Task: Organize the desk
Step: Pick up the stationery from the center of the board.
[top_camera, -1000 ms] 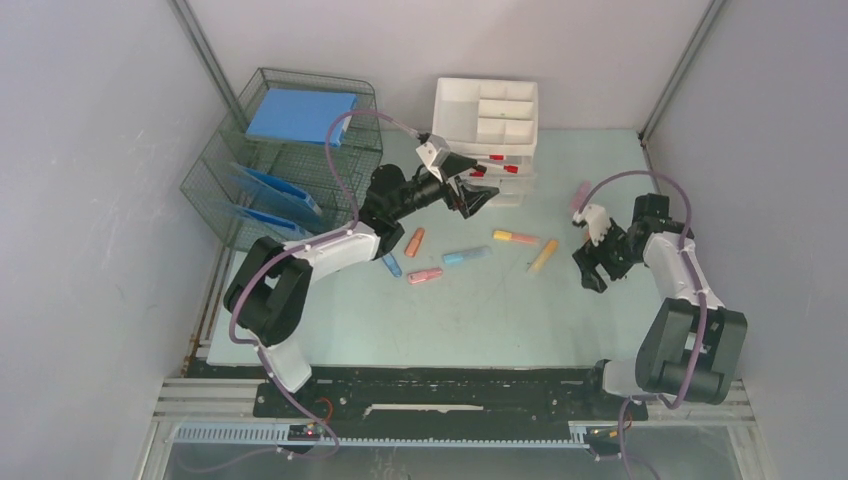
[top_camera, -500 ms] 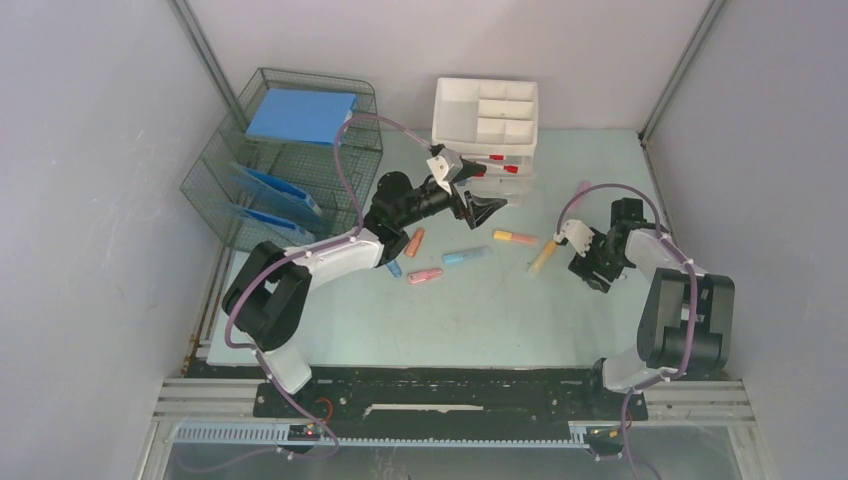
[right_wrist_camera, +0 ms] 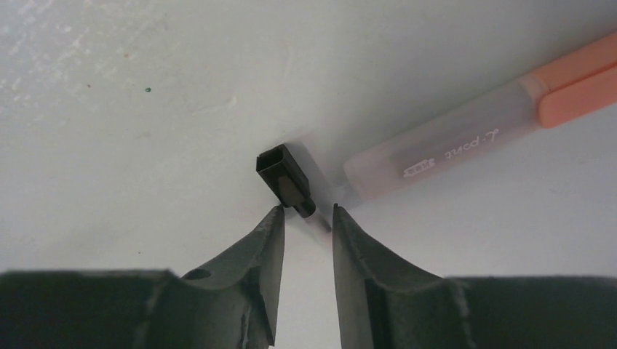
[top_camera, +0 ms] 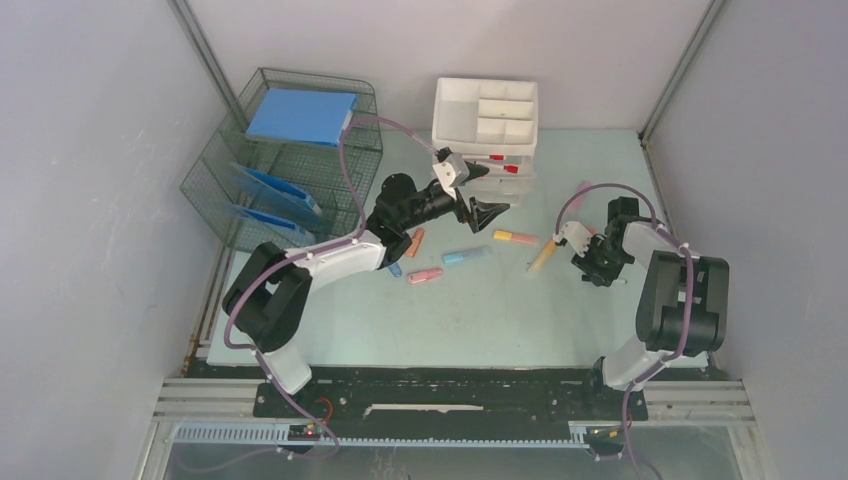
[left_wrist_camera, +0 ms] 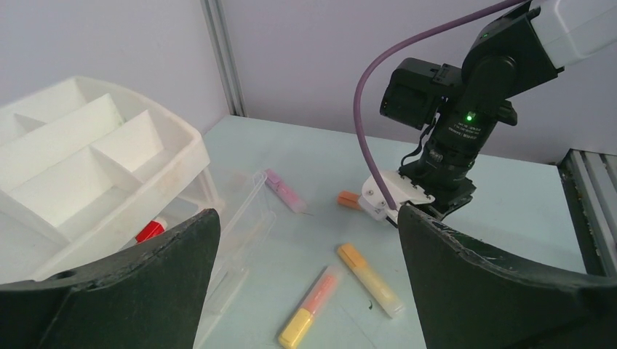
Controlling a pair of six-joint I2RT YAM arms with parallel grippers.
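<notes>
Your bench point(top_camera: 480, 310) fills the middle of the top view, pale mint green, with everything standing or lying on it.

- 12 o'clock: white organizer point(top_camera: 486, 115) against the far edge.
- 10 o'clock: wire rack point(top_camera: 215, 185) holding blue folders point(top_camera: 300, 115).
- Centre: loose markers point(top_camera: 465, 256) scattered flat, well apart from each other.

Your left tool point(left_wrist_camera: 305, 218) is released, spread wide and holding nothing. It hangs above the bench just at 6 o'clock of the organizer and looks across toward the right arm.

Your right tool point(right_wrist_camera: 307, 218) is at 3 o'clock, low over the bench and pointing down. Its 2 fingers point(right_wrist_camera: 255, 254) stand narrowly apart and clamp nothing. A small black piece point(right_wrist_camera: 284, 178) lies on the bench with its thin end in the gap between the tips, near the right one. You cannot tell whether they touch. An orange highlighter point(right_wrist_camera: 466, 142) lies just beside it at 2 o'clock in the wrist view.
</notes>
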